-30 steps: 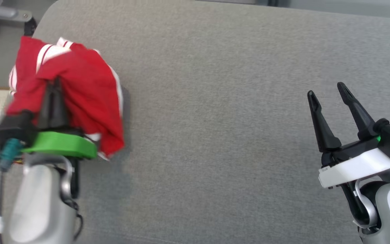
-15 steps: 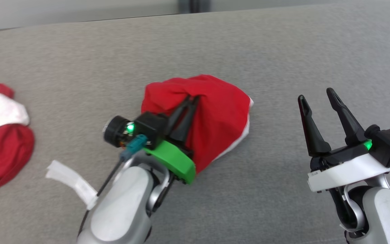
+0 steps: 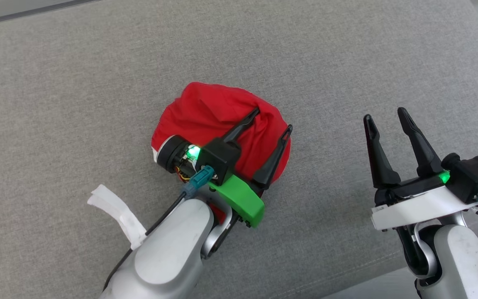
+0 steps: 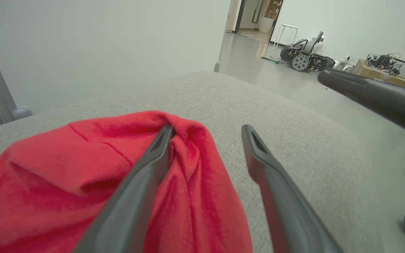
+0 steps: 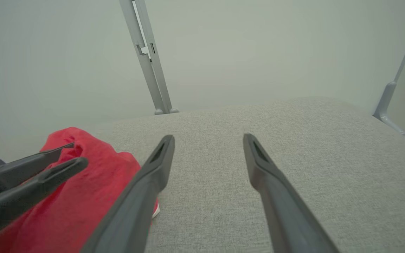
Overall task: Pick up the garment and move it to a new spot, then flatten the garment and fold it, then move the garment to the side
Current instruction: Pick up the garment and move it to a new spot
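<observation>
**Item:** red garment (image 3: 206, 112), bunched in a mound at the centre of the grey cushion (image 3: 77, 83).

**Left gripper** (image 3: 273, 119): released, fingers spread. One finger lies on the cloth, the other at the mound's 3 o'clock edge. Green mount (image 3: 241, 199). White strap (image 3: 114, 209) on the forearm.

**Right gripper** (image 3: 385, 115): spread wide and empty at 3 o'clock, well apart from the garment. White mount (image 3: 421, 205) with a small marking at its 9 o'clock end, too small to read.

**Left wrist view adds:** one finger touching a fold of the cloth; a wheeled machine (image 4: 304, 58) on the floor at 1 o'clock; a wooden crate (image 4: 381, 68) with cables near it.

**Right wrist view adds:** a grey metal post (image 5: 149, 59) at 11 o'clock beyond the cushion; white trim (image 5: 155, 211) at the garment's hem.
</observation>
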You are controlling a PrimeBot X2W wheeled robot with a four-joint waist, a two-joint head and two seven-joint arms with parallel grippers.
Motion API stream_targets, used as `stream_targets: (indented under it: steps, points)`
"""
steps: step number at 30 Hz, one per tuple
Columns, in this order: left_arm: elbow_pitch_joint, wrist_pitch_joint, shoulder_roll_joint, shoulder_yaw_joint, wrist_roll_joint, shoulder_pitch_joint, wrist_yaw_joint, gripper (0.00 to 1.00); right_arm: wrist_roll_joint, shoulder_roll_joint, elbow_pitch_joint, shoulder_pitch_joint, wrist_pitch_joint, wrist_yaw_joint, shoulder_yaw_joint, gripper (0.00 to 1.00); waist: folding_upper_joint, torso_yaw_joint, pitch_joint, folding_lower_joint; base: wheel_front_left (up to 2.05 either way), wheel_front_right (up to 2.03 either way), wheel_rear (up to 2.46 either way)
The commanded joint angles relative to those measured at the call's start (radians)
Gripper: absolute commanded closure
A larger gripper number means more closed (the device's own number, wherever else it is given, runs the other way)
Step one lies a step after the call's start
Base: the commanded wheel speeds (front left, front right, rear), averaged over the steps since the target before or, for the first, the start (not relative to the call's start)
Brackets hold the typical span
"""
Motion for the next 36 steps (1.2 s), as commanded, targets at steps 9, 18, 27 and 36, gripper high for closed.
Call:
stream_targets:
  steps: [9, 18, 27, 36]
  points:
    - [-0.084, -0.076, 0.054, 0.104, -0.028, 0.084, 0.093, 0.00, -0.014, -0.031, 0.002, 0.027, 0.028, 0.000, -0.014, 0.00, -0.0001, 0.113, -0.099, 0.0000, 0.00, 0.00, 0.00]
    - [-0.163, -0.085, 0.161, 0.305, -0.092, 0.278, 0.213, 0.00, -0.024, -0.034, -0.019, 0.084, 0.068, 0.000, -0.035, 0.00, -0.0001, 0.216, -0.177, 0.0000, 0.00, 0.00, 0.00]
    - [-0.212, -0.084, 0.228, 0.399, -0.122, 0.449, 0.262, 0.00, -0.030, -0.019, -0.028, 0.147, 0.091, 0.000, -0.053, 0.00, -0.0001, 0.247, -0.256, 0.0000, 0.00, 0.00, 0.00]
    - [-0.239, -0.055, 0.241, 0.375, -0.129, 0.530, 0.271, 0.00, -0.031, -0.004, -0.020, 0.201, 0.098, 0.000, -0.051, 0.00, -0.0001, 0.235, -0.313, 0.0000, 0.00, 0.00, 0.00]
